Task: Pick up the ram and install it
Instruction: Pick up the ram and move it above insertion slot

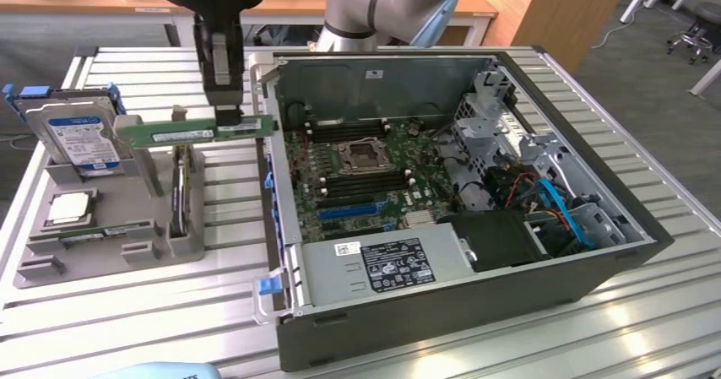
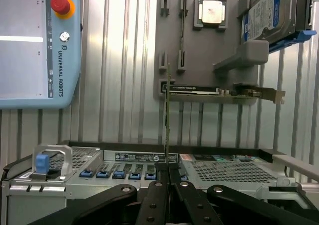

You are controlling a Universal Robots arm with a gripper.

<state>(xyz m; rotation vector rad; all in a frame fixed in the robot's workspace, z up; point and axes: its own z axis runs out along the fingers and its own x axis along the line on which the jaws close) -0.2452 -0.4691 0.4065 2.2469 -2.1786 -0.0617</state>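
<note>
"Exterior view: where's the ram [image 1: 169, 132]?"
"In the gripper [image 1: 229, 117]. Jaws narrow, pinching its top edge, off-centre twd the case [image 1: 451, 311]. It hangs over the tray [image 1: 169, 248] edge, beside the case wall."
"Long axis?"
"Level, approx parallel w/ the mobo slots [image 1: 341, 129], which lie to the exterior view's right, lower."

surface: slatted aluminium top [image 1: 642, 311], ribs running along its length.
case: open computer case [image 1: 451, 320] lying on its side across the middle, close to the far edge.
holder: grey parts tray [image 1: 104, 267] just beside the case, along the edge on the exterior view's left.
pendant: light-blue teach pendant [image 2: 30, 65] lying flat on the slats.
</note>
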